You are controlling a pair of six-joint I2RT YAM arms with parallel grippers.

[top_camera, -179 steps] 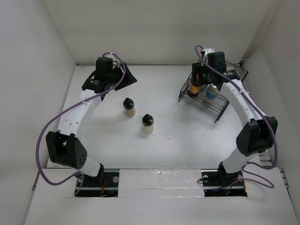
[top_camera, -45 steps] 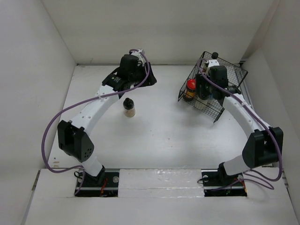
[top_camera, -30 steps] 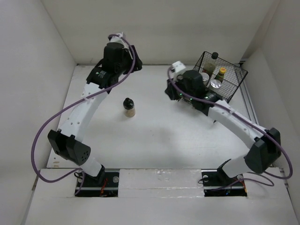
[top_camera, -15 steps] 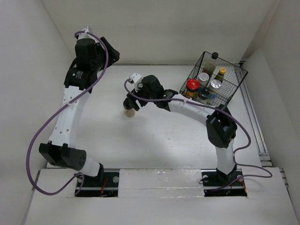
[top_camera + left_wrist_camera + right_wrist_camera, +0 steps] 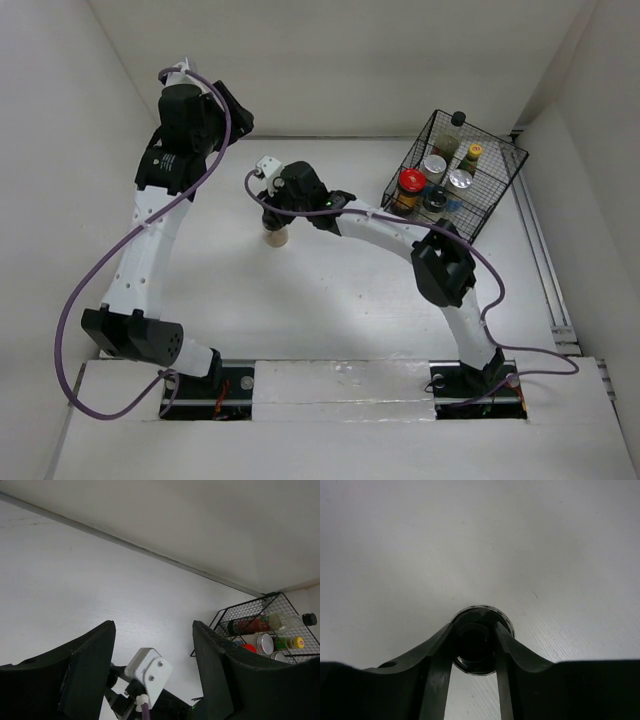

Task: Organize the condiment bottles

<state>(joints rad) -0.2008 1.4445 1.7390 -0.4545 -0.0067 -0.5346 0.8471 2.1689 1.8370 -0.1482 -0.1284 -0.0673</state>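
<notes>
A black-capped shaker (image 5: 275,235) stands on the white table left of centre. My right gripper (image 5: 277,212) reaches far left and sits over it. In the right wrist view its fingers (image 5: 442,645) press on both sides of the shaker's black cap (image 5: 476,647). The wire basket (image 5: 492,195) at the back right holds the tall dark bottle (image 5: 457,124), the yellow-capped bottle (image 5: 470,155), two silver-lidded jars (image 5: 433,165), the red-lidded jar (image 5: 410,182) and a black-capped shaker (image 5: 436,201). My left gripper (image 5: 225,110) is open and empty, raised at the back left.
White walls close in the table at the back and on both sides. The left wrist view looks down on the right arm's white camera mount (image 5: 150,672) and the basket (image 5: 235,615) against the back wall.
My right gripper has moved left from beside the shaker to over it and now has its cap between the fingers. The left arm has stayed raised at the back left.
</notes>
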